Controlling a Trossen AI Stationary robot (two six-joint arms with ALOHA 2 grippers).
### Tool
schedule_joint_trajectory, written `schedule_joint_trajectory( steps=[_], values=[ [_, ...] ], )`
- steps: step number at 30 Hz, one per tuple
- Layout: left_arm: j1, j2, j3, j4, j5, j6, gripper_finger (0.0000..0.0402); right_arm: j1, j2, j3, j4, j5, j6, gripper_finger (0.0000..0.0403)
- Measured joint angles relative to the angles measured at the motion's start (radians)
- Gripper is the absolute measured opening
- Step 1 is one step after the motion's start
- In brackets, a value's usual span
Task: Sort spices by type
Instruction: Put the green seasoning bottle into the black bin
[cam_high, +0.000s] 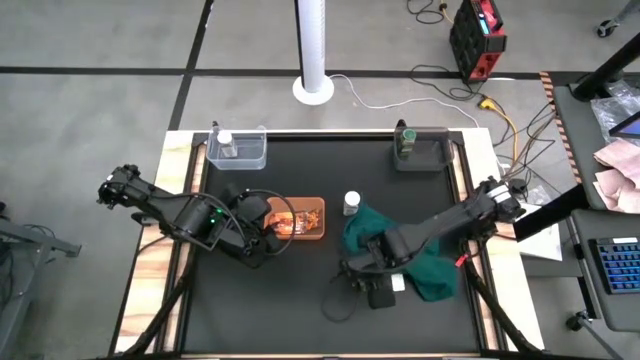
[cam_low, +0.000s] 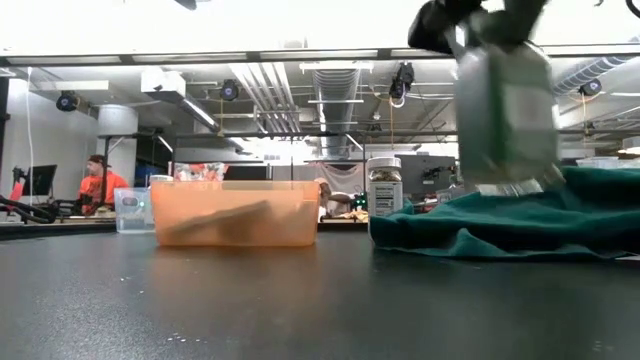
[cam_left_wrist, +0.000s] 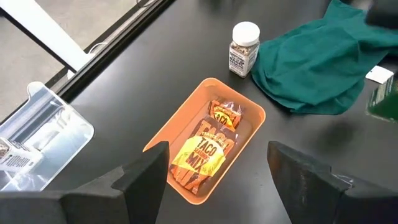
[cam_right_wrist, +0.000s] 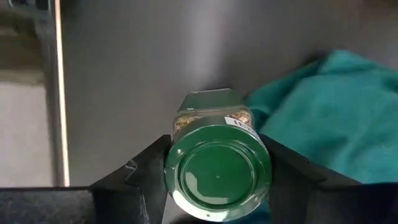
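green-cap jar (cam_right_wrist: 217, 171): clamped between the right gripper's (cam_right_wrist: 217, 186) fingers, lifted off the table next to the cloth
second green-cap jar (cam_high: 405, 140): upright in the dark bin at the back right
white-cap jar (cam_left_wrist: 244, 48): standing upright, just beside the cloth's edge
other white-cap jar (cam_high: 227, 144): in the clear bin, back left
taco mix packets (cam_left_wrist: 202, 152): orange-red foil, lying flat, stacked in the orange tray

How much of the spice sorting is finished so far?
Partly done. Taco mix packets lie in the orange bin, one white-capped jar in the clear bin, one green-capped jar in the dark bin. The right gripper holds another green-capped jar. A white-capped jar beside the green cloth remains.
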Motion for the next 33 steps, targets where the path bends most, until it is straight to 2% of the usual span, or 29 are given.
schedule_joint_trajectory(
  steps=[5, 7, 10, 15, 19, 22, 25, 28, 33],
  values=[
    [0.0, 0.0, 0.0, 0.0, -0.005, 0.003, 0.0255, -0.108, -0.027, 0.126, -0.081, 0.023, 0.07, 0.0197],
    [0.0, 0.0, 0.0, 0.0, -0.005, 0.003, 0.0255, -0.167, -0.044, 0.165, -0.112, 0.067, 0.078, 0.0197],
    [0.0, 0.0, 0.0, 0.0, -0.005, 0.003, 0.0255, -0.293, -0.067, 0.216, -0.176, 0.101, 0.084, 0.0197],
    [0.001, -0.003, 0.0, 0.0, -0.006, 0.008, 0.0255, -0.566, -0.096, 0.299, -0.286, 0.118, 0.129, 0.0197],
    [0.011, -0.003, 0.0, 0.0, -0.006, 0.008, 0.0255, -0.824, -0.116, 0.316, -0.31, 0.111, 0.173, 0.0197],
    [0.027, -0.004, 0.0, 0.0, -0.007, 0.008, 0.0255, -1.021, -0.118, 0.316, -0.347, 0.062, 0.198, 0.0197],
    [0.049, -0.005, 0.0, -0.001, -0.006, 0.015, 0.0255, -1.18, -0.117, 0.316, -0.382, 0.045, 0.199, 0.0197],
    [0.075, -0.005, 0.0, -0.001, -0.007, 0.034, 0.0255, -1.286, -0.117, 0.316, -0.396, 0.039, 0.195, 0.0197],
    [0.128, -0.005, 0.0, -0.001, -0.007, 0.063, 0.0255, -1.387, -0.117, 0.308, -0.415, 0.037, 0.193, 0.0197]
  ],
)
